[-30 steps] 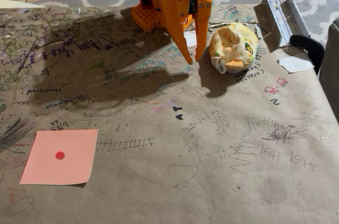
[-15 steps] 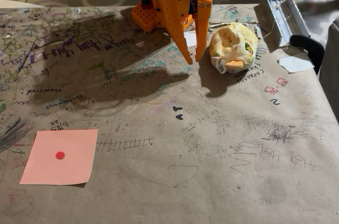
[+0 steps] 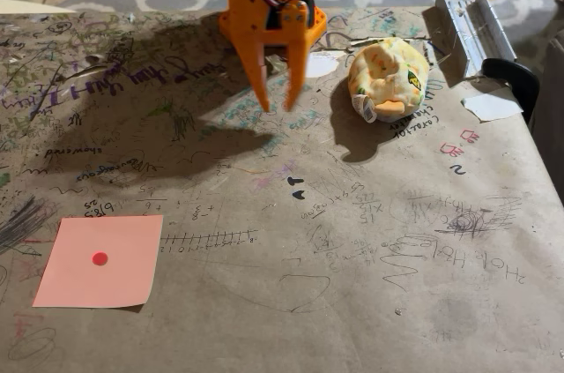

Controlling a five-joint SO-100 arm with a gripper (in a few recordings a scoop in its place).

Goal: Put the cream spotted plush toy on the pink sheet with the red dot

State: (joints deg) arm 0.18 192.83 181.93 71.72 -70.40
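Note:
The cream spotted plush toy [image 3: 389,79] lies on the brown paper-covered table at the upper right, with orange and green spots and a white tag at its lower left. My orange gripper [image 3: 277,108] hangs to the left of it, fingers pointing down, open with a narrow gap and nothing between them. A clear stretch of table separates gripper and toy. The pink sheet with the red dot [image 3: 100,260] lies flat near the lower left corner, far from both.
The table is covered in scribbled brown paper [image 3: 352,241]. A metal rail piece [image 3: 467,25] and a black clamp [image 3: 513,78] sit at the upper right edge, with white paper scraps [image 3: 490,107] nearby. Tiled floor and a rug lie beyond the far edge.
The gripper has swung left, away from the toy, and turned so both fingers now face the camera. The toy and pink sheet have not moved.

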